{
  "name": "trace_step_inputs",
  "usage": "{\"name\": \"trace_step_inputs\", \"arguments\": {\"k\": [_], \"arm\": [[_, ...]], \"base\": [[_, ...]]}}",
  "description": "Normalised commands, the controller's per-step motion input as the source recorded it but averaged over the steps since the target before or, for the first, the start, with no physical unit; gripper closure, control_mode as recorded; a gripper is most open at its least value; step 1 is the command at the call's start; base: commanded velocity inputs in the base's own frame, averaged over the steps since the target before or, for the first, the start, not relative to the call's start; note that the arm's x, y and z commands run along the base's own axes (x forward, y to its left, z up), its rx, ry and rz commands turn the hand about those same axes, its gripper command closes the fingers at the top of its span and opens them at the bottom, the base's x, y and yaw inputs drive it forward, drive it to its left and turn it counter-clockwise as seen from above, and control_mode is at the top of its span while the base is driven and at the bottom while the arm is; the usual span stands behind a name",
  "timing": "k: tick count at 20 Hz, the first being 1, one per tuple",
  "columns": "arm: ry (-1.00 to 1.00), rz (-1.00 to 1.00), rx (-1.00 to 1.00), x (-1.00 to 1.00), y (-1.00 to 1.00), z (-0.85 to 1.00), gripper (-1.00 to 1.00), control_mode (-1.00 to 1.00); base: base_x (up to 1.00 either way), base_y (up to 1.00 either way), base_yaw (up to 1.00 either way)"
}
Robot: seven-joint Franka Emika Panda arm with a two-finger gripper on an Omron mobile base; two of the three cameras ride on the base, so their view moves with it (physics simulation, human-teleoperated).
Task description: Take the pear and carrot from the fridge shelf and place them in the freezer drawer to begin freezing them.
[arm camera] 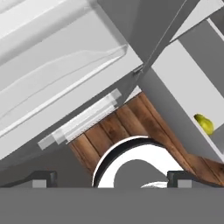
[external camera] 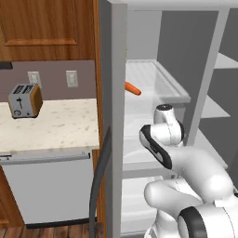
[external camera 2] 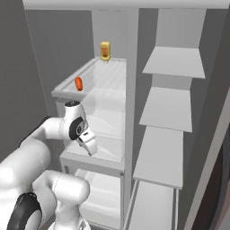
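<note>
My gripper (external camera 2: pixel 92 150) hangs spread wide and empty, low by the clear bins, because the carrot (external camera: pixel 133 89) is still to be picked: it lies on the fridge shelf (external camera: pixel 174 93); the pear (arm camera: pixel 204 124) sits apart.

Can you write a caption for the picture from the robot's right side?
Orange carrot on the ribbed fridge shelf, yellow bottle behind.

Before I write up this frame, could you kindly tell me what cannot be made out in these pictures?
- Carrot: left base view, its inner end is cut off by the fridge wall.
- Pear: hand view, small in the open freezer drawer near the right edge.
- Bottle: right base view, label too small to read.
- Fingers: hand view, just the tips show, set wide apart with nothing between them.
</note>
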Motion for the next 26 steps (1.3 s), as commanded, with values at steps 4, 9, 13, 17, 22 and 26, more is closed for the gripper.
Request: {"name": "trace_step_inputs", "arguments": {"k": [4, 9, 13, 17, 22, 26], "arm": [[-0.22, 0.21, -0.09, 0.25, 0.01, 1.00, -1.00, -1.00], [-0.16, 0.26, -0.08, 0.37, 0.00, 1.00, -1.00, -1.00], [-0.07, 0.34, -0.02, 0.46, 0.00, 1.00, -1.00, -1.00], [0.00, 0.39, -0.02, 0.42, 0.10, 1.00, -1.00, -1.00], [0.01, 0.34, -0.01, 0.47, 0.25, 0.75, -1.00, -1.00], [0.02, 0.21, -0.04, 0.58, 0.49, 0.19, -1.00, -1.00]], "base": [[0.00, 0.00, 0.00], [0.00, 0.00, 0.00], [0.00, 0.00, 0.00], [0.00, 0.00, 0.00], [0.00, 0.00, 0.00], [0.00, 0.00, 0.00]]}}
